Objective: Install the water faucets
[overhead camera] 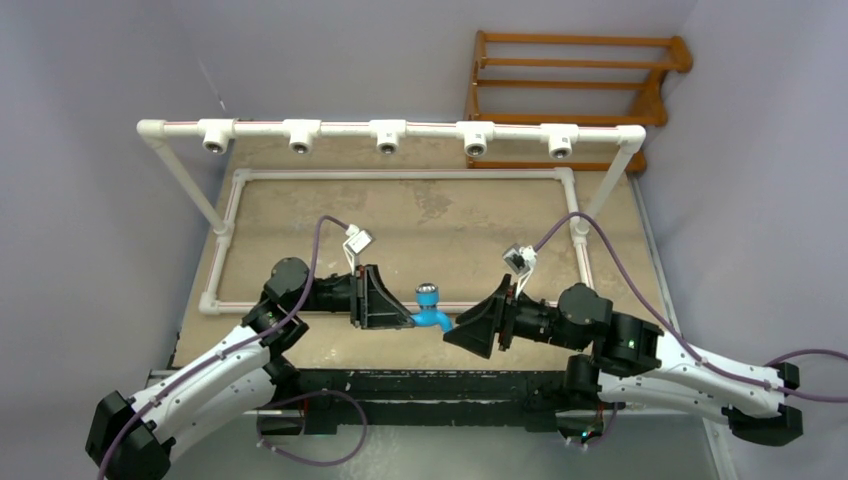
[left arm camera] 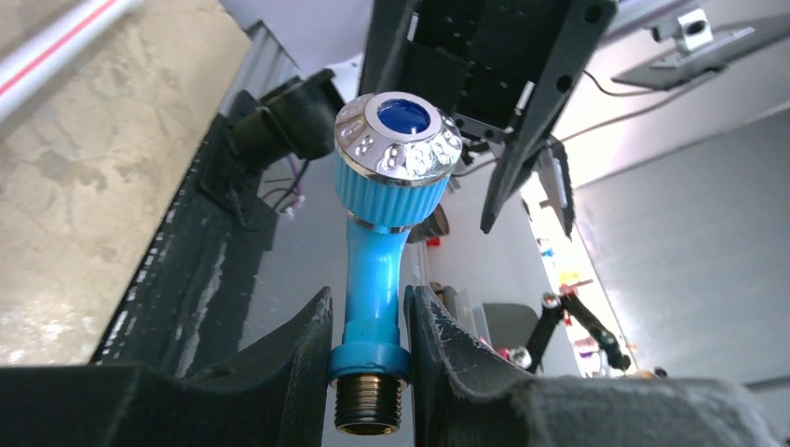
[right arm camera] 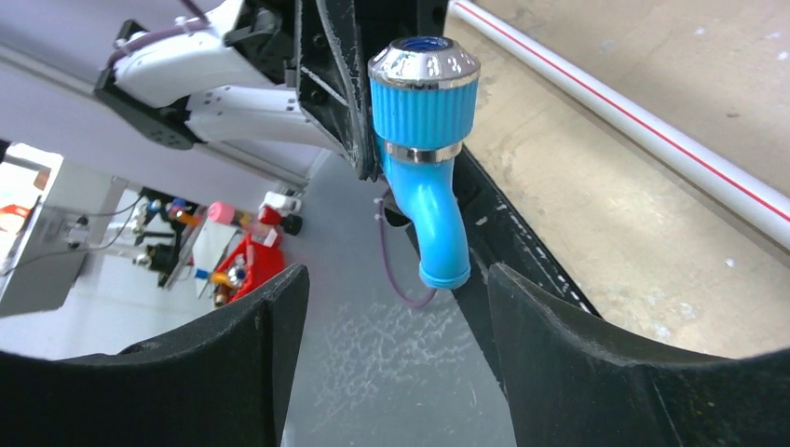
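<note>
Blue plastic faucet with chrome-capped knob is held above the near counter edge, neck pinched in my left claw. My right claw stands spread around the spout, not touching. Likely step: handover; next, close right squarely on spout.

Faucet thread hidden inside left gripper from above, background clutter blurred

Top view: even, diffuse light; soft shadows toward 6 o'clock; slight overall softness. Left wrist view: specular glare on the chrome cap of the water faucet; background at 3 o'clock overexposed, blurred. Right wrist view: background at 9 o'clock defocused, foreground dark.
</note>
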